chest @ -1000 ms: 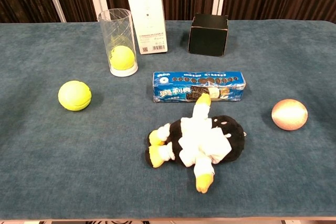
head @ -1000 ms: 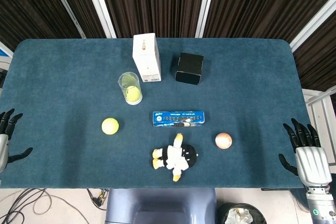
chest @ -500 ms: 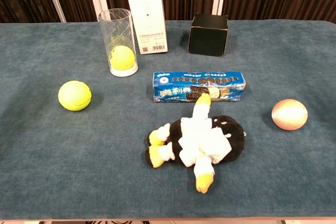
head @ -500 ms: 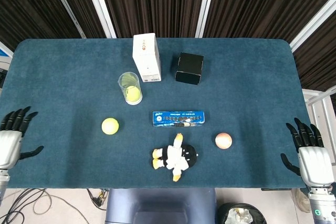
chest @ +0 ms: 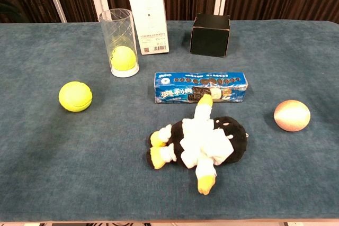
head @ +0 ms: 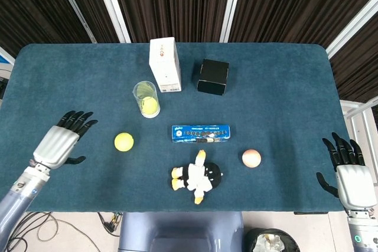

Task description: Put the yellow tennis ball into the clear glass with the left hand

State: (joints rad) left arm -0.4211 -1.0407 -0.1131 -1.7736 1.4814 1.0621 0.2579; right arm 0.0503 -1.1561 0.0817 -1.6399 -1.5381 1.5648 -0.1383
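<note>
Left hand (head: 61, 140) is over the desk (head: 283, 98) near its left front edge, palm down, fingers apart and pointing away from the robot, holding nothing. It is to the left of the loose yellow tennis ball (head: 124, 141), apart from it, not touching. The chest view shows only a bit of this hand, at its upper left edge.

Right hand (head: 352, 175) sits off the right front corner of the desk, fingers spread upward, nothing in it. Out of the chest view.

The loose yellow tennis ball lies on the blue cloth in the left half of the desk, in front of and slightly left of the clear glass (head: 146, 98). In the chest view the ball (chest: 75, 96) rests well clear of the glass (chest: 120, 41).

The glass stands upright, just beside the white carton (head: 165, 64), to its left and front. A second yellow ball (chest: 123, 57) sits inside the glass at the bottom.

Other items:
- black box (head: 212, 76), right of the white carton, near the desk's back half.
- blue cookie pack (chest: 201, 87), lying flat lengthwise at centre.
- plush penguin (chest: 198, 144), on its back just in front of the cookie pack, one arm almost touching the pack.
- pinkish ball (chest: 292, 115), right of the plush, apart from it.
</note>
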